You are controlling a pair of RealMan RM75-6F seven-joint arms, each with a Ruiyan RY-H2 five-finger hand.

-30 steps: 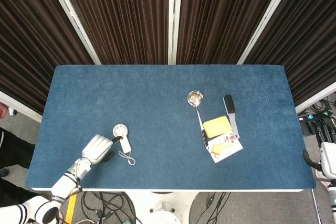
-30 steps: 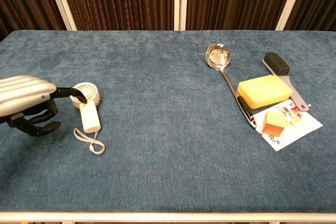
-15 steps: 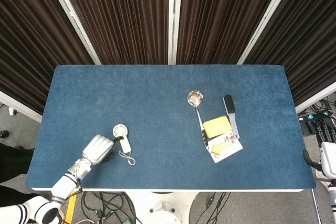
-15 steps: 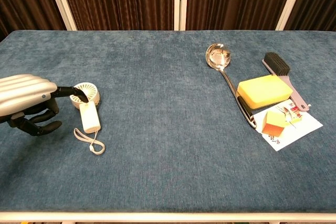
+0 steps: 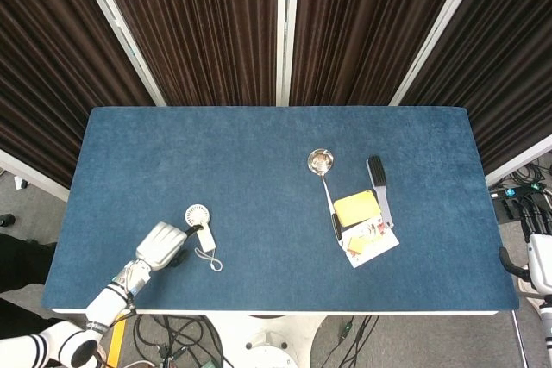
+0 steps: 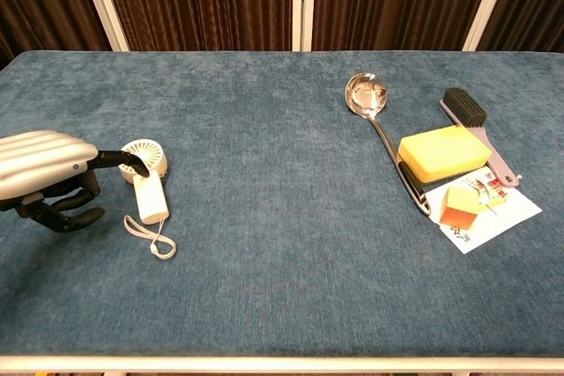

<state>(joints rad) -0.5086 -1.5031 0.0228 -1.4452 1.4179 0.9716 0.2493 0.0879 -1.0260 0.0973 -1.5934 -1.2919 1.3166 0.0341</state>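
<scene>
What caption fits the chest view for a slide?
Left hand beside a small white handheld fan on the blue table, one fingertip at the fan; ladle, sponge, brush lie right.

Bare blue table point(image 6: 264, 217) lies between the handheld fan point(image 6: 147, 180) and the ladle point(image 6: 381, 134), sponge point(image 6: 443, 151) cluster.

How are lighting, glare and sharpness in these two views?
Head view: even, soft light, sharp throughout, a small highlight in the ladle bowl. Chest view: left hand casts a faint shadow on the table; ladle bowl glints; edges show mild wide-angle stretch.
</scene>
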